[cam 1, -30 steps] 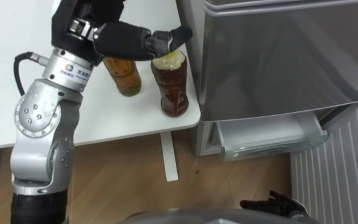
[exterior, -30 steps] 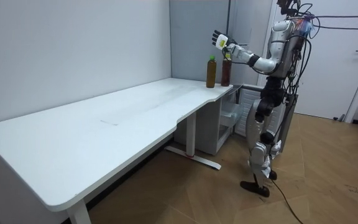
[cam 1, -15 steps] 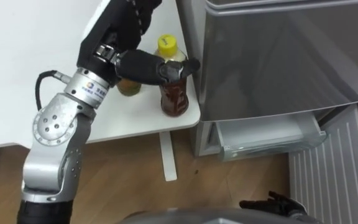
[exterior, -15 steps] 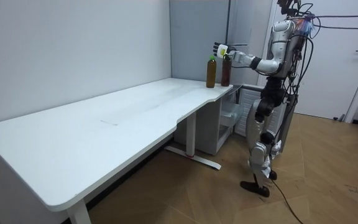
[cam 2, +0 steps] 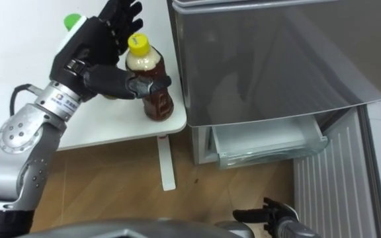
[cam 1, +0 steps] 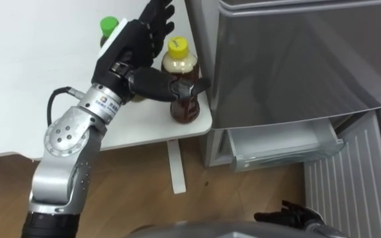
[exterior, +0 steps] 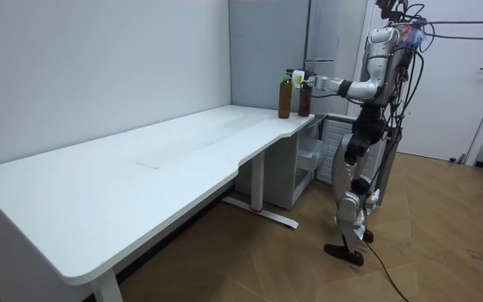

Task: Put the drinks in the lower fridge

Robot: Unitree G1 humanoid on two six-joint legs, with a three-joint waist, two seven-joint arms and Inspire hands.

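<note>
Nearest you, low at the bottom edge, the right hand [cam 1: 290,215] hangs over the wood floor [cam 1: 131,192], well apart from the table. It's open.

Just past it on the right is the fridge [cam 1: 243,99]. Its lower door [cam 1: 352,178] is swung open, and a clear drawer [cam 1: 280,142] sticks out of the bottom compartment toward you.

Left of the fridge is the white table [cam 1: 32,99]. Your left arm comes up from the lower left, across the table's near edge.

The left hand [cam 1: 134,46] is wide open. Its fingers [cam 1: 156,16] are straight and spread, pointing far, along the left side of the yellow-cap bottle [cam 1: 186,111]. The thumb reaches right across the btl's near side at the waist and looks to be touching it. It's not a wrapped grip.

That btl holds a brown drink and stands upright on the table's near right corner, just beside the fridge wall.

The green-cap bottle [cam 1: 109,25] is upright just left of it and a bit farther, mostly hidden behind the hand. So both drinks are on the table, not in the fridge. The print on the btls is too small to read.

Farthest is the grey upper door [cam 1: 296,59].

In the room view the robot stands upright at the table's end by the fridge, w/ the left arm held out level to the btls.
</note>
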